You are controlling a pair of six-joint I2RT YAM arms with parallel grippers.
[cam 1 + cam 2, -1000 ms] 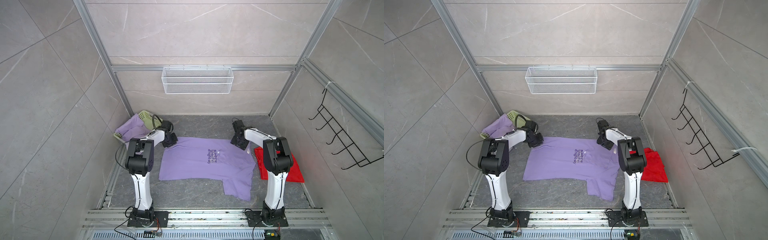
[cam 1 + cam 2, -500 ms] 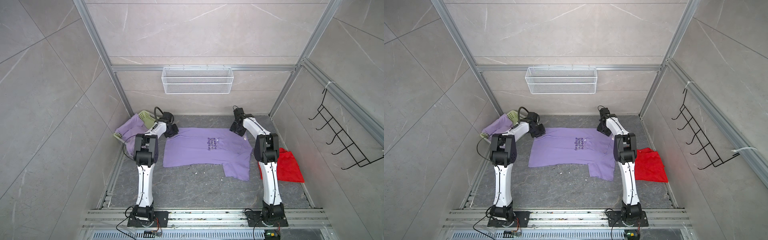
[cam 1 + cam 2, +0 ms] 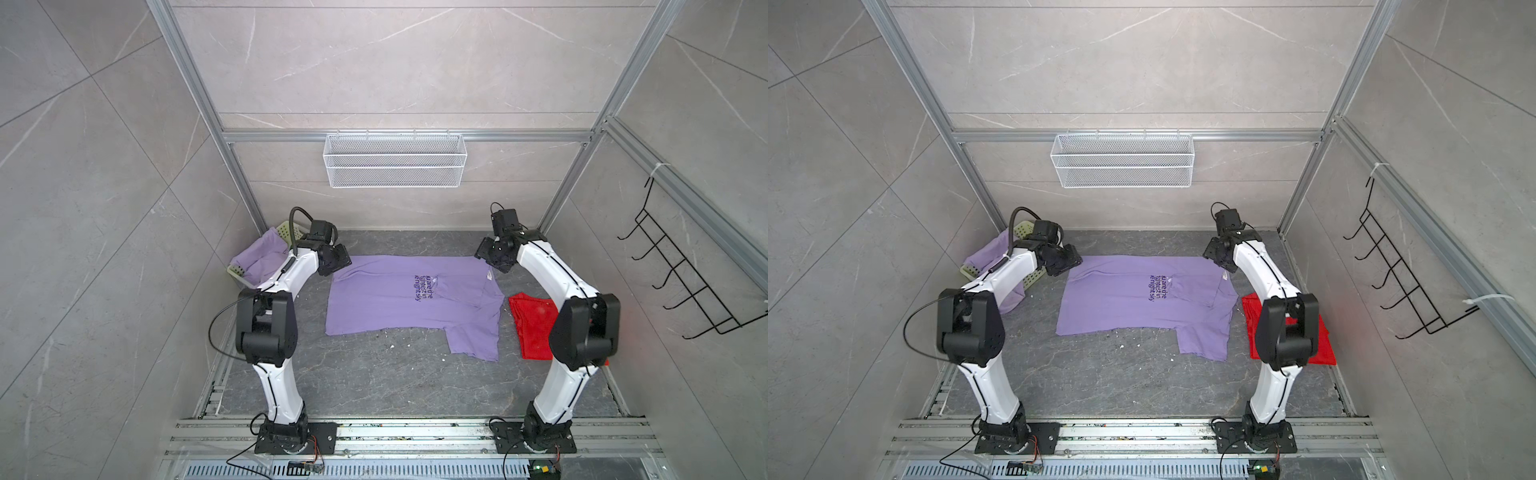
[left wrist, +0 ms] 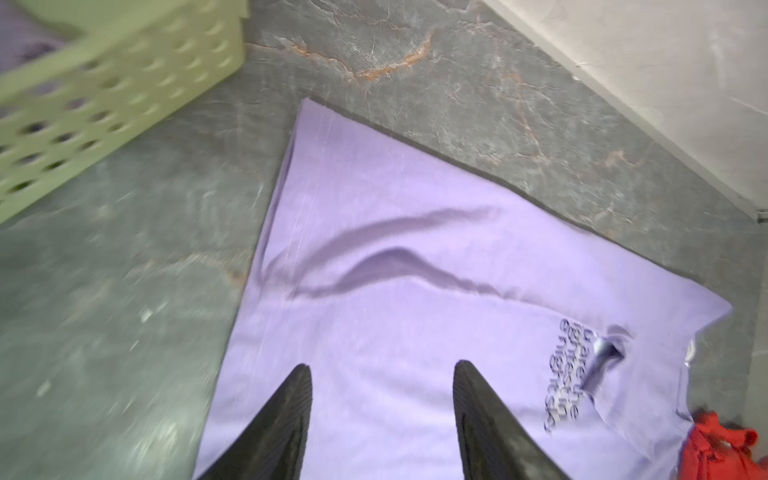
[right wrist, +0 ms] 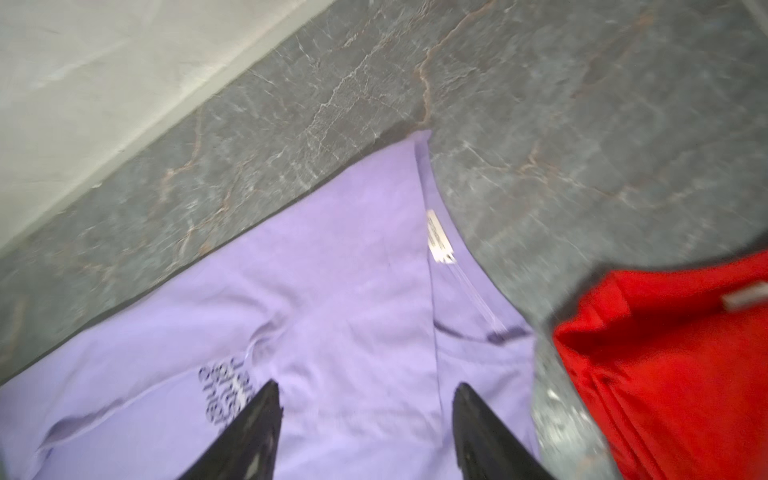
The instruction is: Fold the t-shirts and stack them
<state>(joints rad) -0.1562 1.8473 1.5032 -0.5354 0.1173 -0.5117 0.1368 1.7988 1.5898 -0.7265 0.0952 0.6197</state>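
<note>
A lilac t-shirt (image 3: 386,303) (image 3: 1121,299) with dark text lies spread on the grey floor, one sleeve pointing toward the front. My left gripper (image 3: 338,264) (image 3: 1069,259) hovers at its far left corner. In the left wrist view that gripper (image 4: 383,364) is open over the fabric (image 4: 395,270), holding nothing. My right gripper (image 3: 488,257) (image 3: 1214,255) hangs at the far right corner by the collar. It is also open (image 5: 366,383) above the cloth (image 5: 332,270). A second lilac t-shirt (image 3: 262,257) (image 3: 988,253) lies crumpled in the basket.
The pale green perforated basket (image 3: 239,274) (image 3: 1034,282) (image 4: 104,83) sits at the far left by the wall. A folded red cloth (image 3: 534,328) (image 3: 1325,345) (image 5: 665,353) lies right of the shirt. The back wall carries a white wire basket (image 3: 395,166); the right wall holds a black hook rack (image 3: 685,291).
The spread shirt was dragged toward the back wall by its far corners. Both grippers have since let go of it and opened wider, and both elbows have risen.
</note>
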